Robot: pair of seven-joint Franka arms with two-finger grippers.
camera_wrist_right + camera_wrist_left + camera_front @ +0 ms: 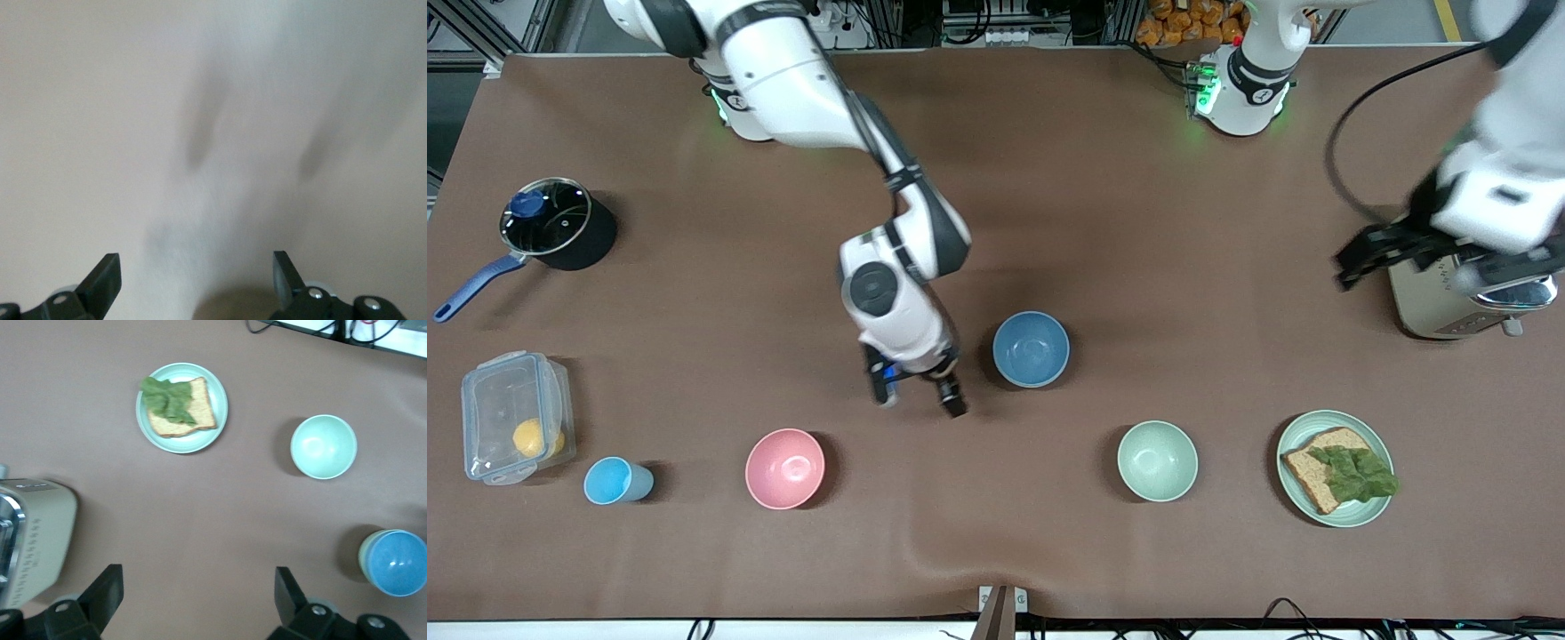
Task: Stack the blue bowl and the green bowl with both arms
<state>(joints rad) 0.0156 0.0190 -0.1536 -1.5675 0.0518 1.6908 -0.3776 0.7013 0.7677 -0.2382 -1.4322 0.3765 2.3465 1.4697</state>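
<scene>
The blue bowl point(1031, 348) sits upright, apart from the green bowl point(366, 555); both hands, right point(919, 397) and left point(1371, 260), gape empty.

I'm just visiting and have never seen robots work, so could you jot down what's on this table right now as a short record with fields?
blue bowl: upright on the table, mid-table, apparently sitting in another bowl
green bowl: upright, alone, nearer the front camera than the blue bowl
right gripper: open, empty, low over bare cloth beside the blue bowl
left gripper: open, empty, up beside the toaster
stacking: green bowl not yet stacked
other items: pink bowl, small blue cup, plate with bread, lidded pot, plastic box
</scene>
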